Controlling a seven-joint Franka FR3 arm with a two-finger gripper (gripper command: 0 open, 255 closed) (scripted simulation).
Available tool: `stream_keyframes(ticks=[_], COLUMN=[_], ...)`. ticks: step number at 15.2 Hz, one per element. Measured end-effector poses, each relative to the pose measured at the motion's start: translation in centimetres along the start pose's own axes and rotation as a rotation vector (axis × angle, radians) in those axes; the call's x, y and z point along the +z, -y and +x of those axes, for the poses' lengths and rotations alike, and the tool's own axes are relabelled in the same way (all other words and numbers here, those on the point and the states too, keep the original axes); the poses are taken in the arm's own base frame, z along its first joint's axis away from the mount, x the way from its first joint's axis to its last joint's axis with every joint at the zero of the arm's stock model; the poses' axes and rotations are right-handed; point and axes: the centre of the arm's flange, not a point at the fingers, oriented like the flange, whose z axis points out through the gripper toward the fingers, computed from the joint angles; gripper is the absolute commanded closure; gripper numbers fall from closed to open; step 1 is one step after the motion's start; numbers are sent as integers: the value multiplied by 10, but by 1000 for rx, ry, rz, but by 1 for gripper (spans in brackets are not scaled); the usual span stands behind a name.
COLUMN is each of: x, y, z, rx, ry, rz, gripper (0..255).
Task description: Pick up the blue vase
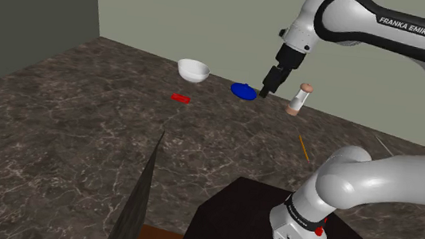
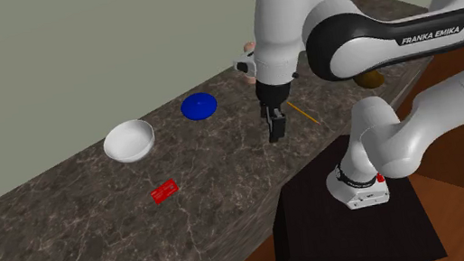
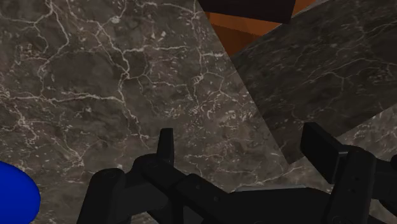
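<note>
The blue vase (image 1: 243, 91) (image 2: 199, 106) looks like a low, flat blue shape lying on the dark marbled counter (image 1: 82, 126) near the back wall. My black gripper (image 1: 265, 92) (image 2: 277, 133) hangs above the counter, just to the shoulder view's right of the vase and apart from it. In the wrist view the gripper (image 3: 245, 149) is open, with bare counter between its fingers (image 3: 166, 143). A rounded piece of the blue vase (image 3: 16, 194) shows off to one side of the fingers, outside them.
A white bowl (image 1: 194, 70) (image 2: 129, 140) and a small red flat object (image 1: 180, 98) (image 2: 164, 192) lie to the shoulder view's left of the vase. A pink-and-white hourglass-shaped piece (image 1: 301, 99) and an orange pencil (image 1: 303, 147) (image 2: 304, 114) sit nearer the arm. The dark stand (image 1: 273, 224) borders the counter's edge.
</note>
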Motion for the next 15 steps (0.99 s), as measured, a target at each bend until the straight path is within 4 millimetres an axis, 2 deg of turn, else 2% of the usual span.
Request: stream_keyframes(ticks=[1,4,11,15], x=[0,5,31,39], y=[0,-20,-94,-135], z=[0,16,67,94], rx=[0,14,59,85], ry=[0,0,2,2], rz=[0,-1,-6,-10], gripper=[0,0,0,0])
